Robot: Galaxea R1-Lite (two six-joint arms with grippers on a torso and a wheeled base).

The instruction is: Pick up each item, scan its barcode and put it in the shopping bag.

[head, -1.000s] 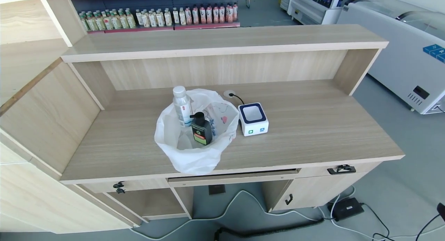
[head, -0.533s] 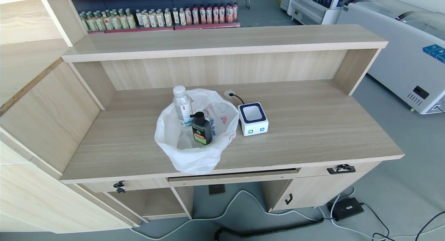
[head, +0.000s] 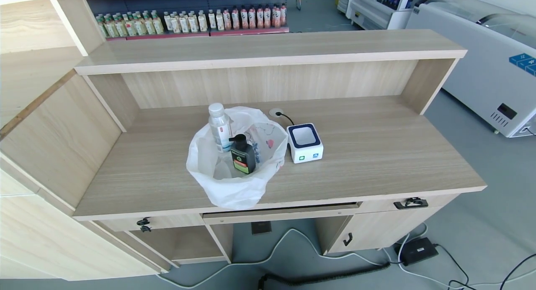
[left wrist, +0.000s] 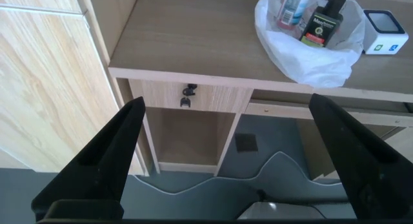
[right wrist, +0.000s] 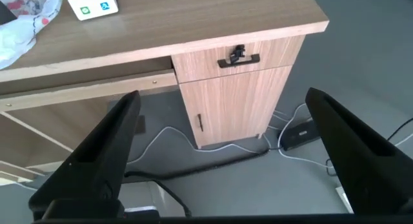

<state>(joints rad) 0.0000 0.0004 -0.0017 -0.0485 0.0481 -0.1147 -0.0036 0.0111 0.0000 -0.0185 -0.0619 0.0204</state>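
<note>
A white shopping bag (head: pixel 234 173) stands open on the wooden counter (head: pixel 377 152). Inside it a clear bottle (head: pixel 219 129) and a black pump bottle (head: pixel 243 156) stand upright. A white barcode scanner (head: pixel 305 142) with a dark blue top sits just right of the bag. My left gripper (left wrist: pixel 226 166) hangs open and empty above the level of the counter's front left, with the bag (left wrist: pixel 310 53) and the pump bottle (left wrist: pixel 319 27) farther off. My right gripper (right wrist: pixel 222 159) is open and empty, in front of the counter's right part, higher than its top; the scanner (right wrist: pixel 93 3) lies beyond it.
A raised shelf (head: pixel 268 51) and side walls enclose the counter's back and left. Drawers with black handles (head: pixel 411 204) and a cabinet door sit under the front edge. Cables and a power brick (head: pixel 416 251) lie on the floor. A freezer (head: pixel 485 68) stands to the right.
A dark tip at the lower right edge of the head view has dropped out of sight. The bag, bottles and scanner have not moved.
</note>
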